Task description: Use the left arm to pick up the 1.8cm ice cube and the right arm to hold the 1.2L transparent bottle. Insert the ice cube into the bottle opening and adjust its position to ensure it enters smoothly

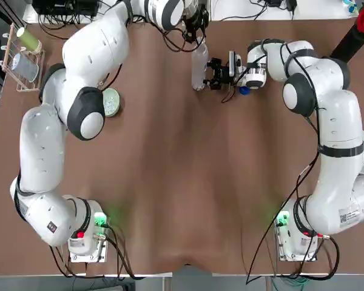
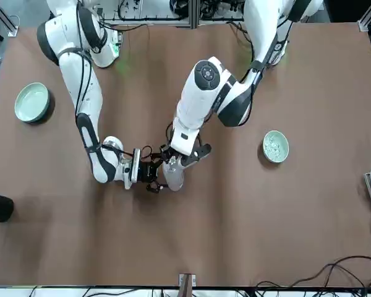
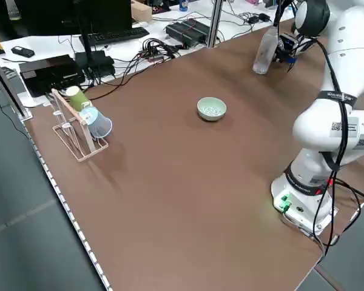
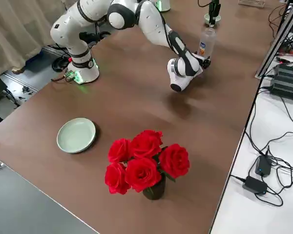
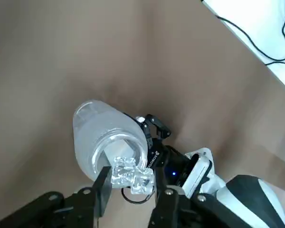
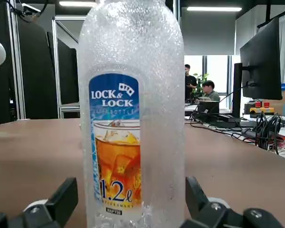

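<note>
Your ice cube [image 5: 131, 174] sits pinched between the left claw's [image 5: 130, 186] fingers, right over the bottle opening [image 5: 118, 153]. It looks slick and light, so grip its flat sides gently. The bottle [image 6: 131, 114] stands between the right claw's [image 6: 131, 209] spread fingers, which hold it by its sides; thin, it may tip.

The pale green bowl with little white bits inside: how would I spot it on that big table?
Start at the brown table and find the left arm, the one reaching over the clear bottle. The small bowl sits beside that arm's elbow. Unlike the empty green plate near the red roses, it holds whitish ice cubes.
</note>
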Available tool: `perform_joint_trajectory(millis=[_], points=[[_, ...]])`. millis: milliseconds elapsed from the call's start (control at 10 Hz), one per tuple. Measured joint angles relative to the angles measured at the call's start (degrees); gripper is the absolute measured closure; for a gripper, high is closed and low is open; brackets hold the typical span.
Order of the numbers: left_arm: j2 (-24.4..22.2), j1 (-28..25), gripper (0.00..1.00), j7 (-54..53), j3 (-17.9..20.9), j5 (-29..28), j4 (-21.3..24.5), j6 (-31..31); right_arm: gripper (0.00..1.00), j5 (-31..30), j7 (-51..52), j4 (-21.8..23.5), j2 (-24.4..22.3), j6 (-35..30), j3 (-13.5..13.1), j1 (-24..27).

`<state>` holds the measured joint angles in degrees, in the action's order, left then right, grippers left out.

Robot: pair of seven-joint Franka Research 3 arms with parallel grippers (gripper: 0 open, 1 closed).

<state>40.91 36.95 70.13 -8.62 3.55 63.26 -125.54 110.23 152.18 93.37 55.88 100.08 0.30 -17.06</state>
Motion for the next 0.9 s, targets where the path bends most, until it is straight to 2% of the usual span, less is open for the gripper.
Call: perform_joint_trajectory(millis=[500,800,900], points=[[0.6,0.0,0.59,0.0,0.0,0.0,0.2,0.0,0.00,0.0,0.0,0.0,0.0,0.0,0.0,0.0],[0.8,0.0,0.53,0.0,0.1,0.0,0.3,0.0,0.00,0.0,0.0,0.0,0.0,0.0,0.0,0.0],[0.8,0.0,0.48,0.0,0.2,0.0,0.4,0.0,0.00,0.0,0.0,0.0,0.0,0.0,0.0,0.0]])
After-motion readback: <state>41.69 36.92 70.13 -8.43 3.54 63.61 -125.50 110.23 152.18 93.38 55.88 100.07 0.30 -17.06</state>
